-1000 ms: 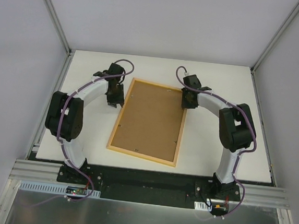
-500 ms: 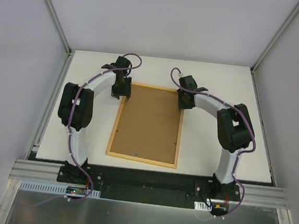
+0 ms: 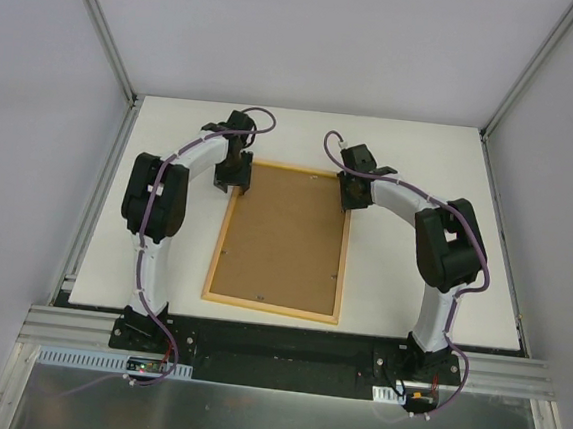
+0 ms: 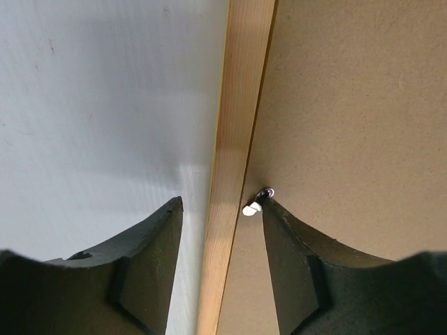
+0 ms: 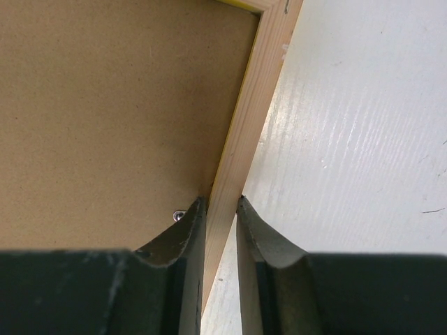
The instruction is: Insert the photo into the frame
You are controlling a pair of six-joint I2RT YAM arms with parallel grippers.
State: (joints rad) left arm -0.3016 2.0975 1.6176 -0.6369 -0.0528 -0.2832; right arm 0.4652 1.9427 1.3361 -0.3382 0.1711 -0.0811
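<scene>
Currently I am viewing the frame (image 3: 270,305) lying flat near the centre of the white table (image 3: 422,151), pale wood side facing up. Its long axis is running roughly from 12 o'clock to 6 o'clock, with the 6 o'clock end leaning slightly toward 7. A plain brown backing board (image 3: 284,239) is filling the opening, so I cannot tell what is sitting beneath it.

1. The left gripper (image 4: 223,206) is hanging over the frame's 11 o'clock corner. Its jaws are standing apart and straddling the left rail: one finger is sitting over the bare table at the 9 o'clock side, the other over the backing board at the 3 o'clock side. Neither finger is pressing on the wood. A small metal retaining tab (image 4: 255,206) is lying just beside the inner fingertip, at the seam between rail and board.

2. The right gripper (image 5: 220,202) is working near the frame's 1 o'clock corner. Its jaws are pinching the right rail, one finger on the board side and one on the table side, both touching the wood. A thin yellow strip is showing along the rail's inner edge in the right wrist view.
</scene>
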